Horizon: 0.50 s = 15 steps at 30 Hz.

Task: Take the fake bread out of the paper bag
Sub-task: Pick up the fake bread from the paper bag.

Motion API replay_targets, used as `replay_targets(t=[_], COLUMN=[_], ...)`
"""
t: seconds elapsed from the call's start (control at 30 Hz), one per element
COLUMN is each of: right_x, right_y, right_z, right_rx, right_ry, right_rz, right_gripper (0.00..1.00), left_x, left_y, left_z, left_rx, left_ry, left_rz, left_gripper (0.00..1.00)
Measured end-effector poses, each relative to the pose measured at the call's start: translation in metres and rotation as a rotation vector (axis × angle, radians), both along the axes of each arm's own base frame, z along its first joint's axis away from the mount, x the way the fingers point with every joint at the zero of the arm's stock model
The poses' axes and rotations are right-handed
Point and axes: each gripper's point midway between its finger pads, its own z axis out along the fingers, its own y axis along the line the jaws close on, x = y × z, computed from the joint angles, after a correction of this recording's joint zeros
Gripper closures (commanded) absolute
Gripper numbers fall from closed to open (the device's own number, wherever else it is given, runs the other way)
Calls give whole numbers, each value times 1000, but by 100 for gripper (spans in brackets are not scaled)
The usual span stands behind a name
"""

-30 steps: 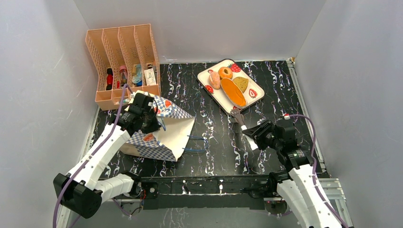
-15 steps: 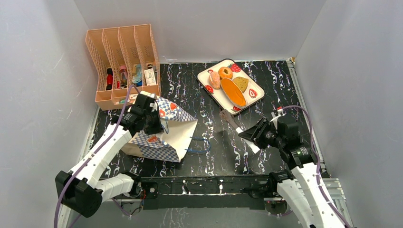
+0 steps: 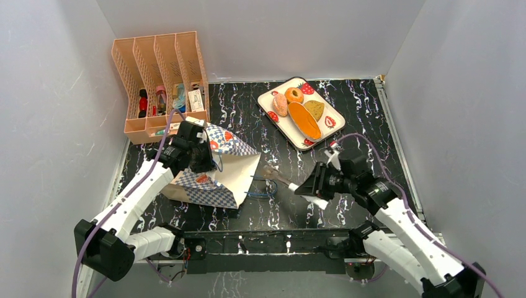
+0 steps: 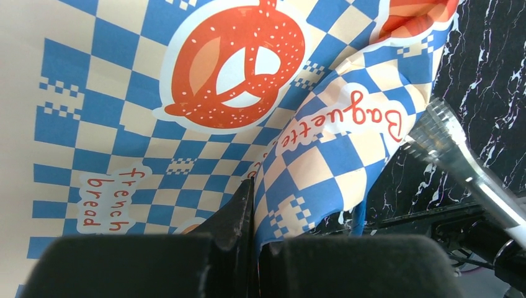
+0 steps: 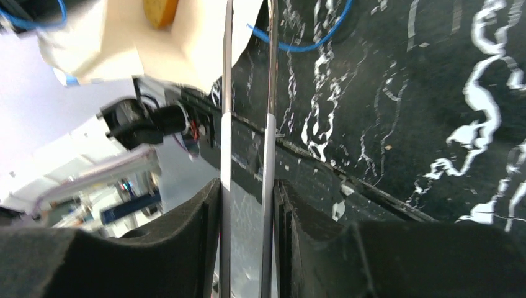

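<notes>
By the near edge, right of the middle, the right pincer [image 5: 247, 192] is clamped on metal tongs [image 3: 279, 177], whose tips point left at the mouth of the bag [image 3: 232, 177]. The bag lies on its side at the near left of the table [image 3: 360, 124], its blue cords [image 5: 310, 40] trailing on the surface. An orange-brown piece [image 5: 160, 9] shows inside the mouth; which bread it is I cannot tell. The left pincer [image 4: 251, 223] is pinched together on a chequered fold at the rim of the bag's mouth. Further back, right of centre, a tray [image 3: 267, 99] holds bread: a donut [image 3: 294, 95], roll [image 3: 280, 104], loaf [image 3: 304, 120] and toast [image 3: 314, 109]. A rack [image 3: 133, 62] stands in the far left corner.
</notes>
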Motion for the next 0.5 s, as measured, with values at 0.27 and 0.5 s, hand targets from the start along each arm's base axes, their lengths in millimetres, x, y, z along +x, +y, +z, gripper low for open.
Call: replay_targets(t=[0.27, 0.5], right_x=[-35, -25], right_y=[58, 94], right_z=[-5, -15], right_rx=[-10, -10], right_ry=[3, -7], right_rz=[196, 193], right_gripper=[71, 71], left_x=[2, -7], left_y=[-4, -9], left_z=[2, 9], left_rx=[-12, -41], left_ry=[-3, -5], left_rz=[-16, -82], left_gripper=[100, 100])
